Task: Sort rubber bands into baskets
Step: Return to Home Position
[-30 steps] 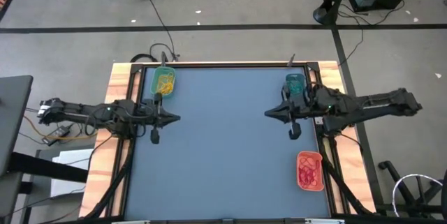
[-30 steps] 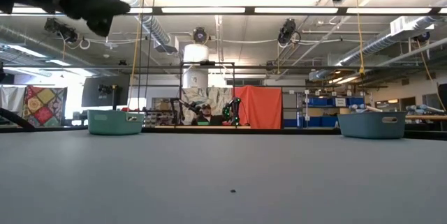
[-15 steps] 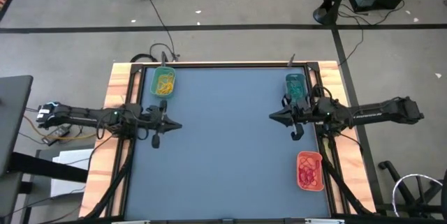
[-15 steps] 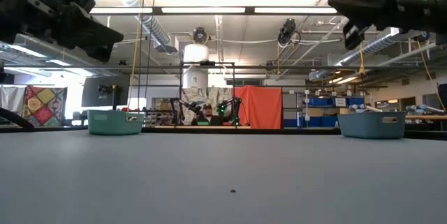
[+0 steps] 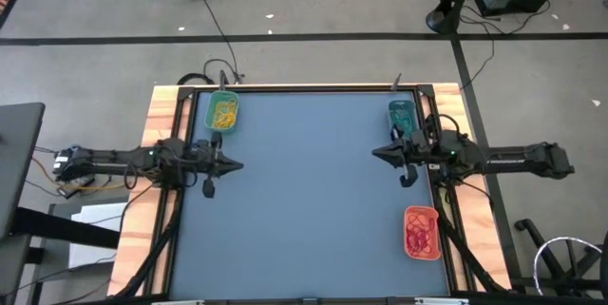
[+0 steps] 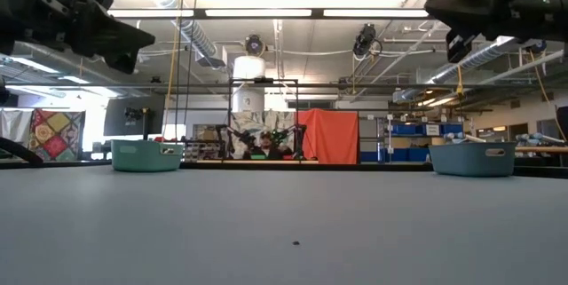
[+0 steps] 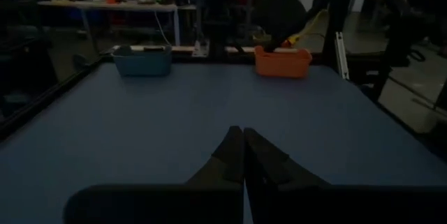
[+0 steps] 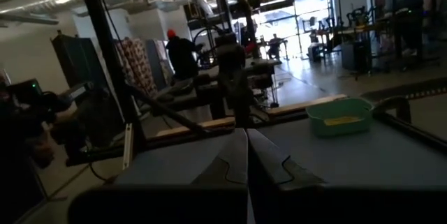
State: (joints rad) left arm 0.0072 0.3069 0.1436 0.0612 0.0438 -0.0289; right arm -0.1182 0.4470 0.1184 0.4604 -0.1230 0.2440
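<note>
From above: the left gripper (image 5: 233, 164) hangs over the left edge of the desk (image 5: 304, 210), pointing inward, clenched on nothing. Opposite, the right gripper (image 5: 378, 153) points back at it from the right edge, also clenched and empty, with the bare desk between them. The green basket (image 5: 222, 112) sits near the left gripper, toward the far edge, with yellow rubber bands (image 5: 224, 113) inside. The teal basket (image 5: 402, 115) is just beside the right gripper's wrist, on the far side; its contents I can't make out. The orange basket (image 5: 421, 232) lies well apart from the right gripper toward the near edge, holding red rubber bands (image 5: 418, 238).

At desk height: the left gripper (image 6: 140, 47) and right gripper (image 6: 435, 5) both hang high over the desk (image 6: 284, 223). Far below and beyond them stand the green basket (image 6: 146, 154) and the teal basket (image 6: 472, 158).

Left wrist: the left gripper (image 7: 242, 132) has its fingers (image 7: 227, 155) pressed together, nothing between. Ahead across the desk (image 7: 209, 105), the teal basket (image 7: 143, 60) and orange basket (image 7: 283, 62) stand at the opposite edge.

Right wrist: the right gripper (image 8: 246, 135) is clenched too, fingers (image 8: 269, 155) touching. Ahead of it and off to one side is the green basket (image 8: 342, 116), with yellow rubber bands (image 8: 343, 120) showing inside.
</note>
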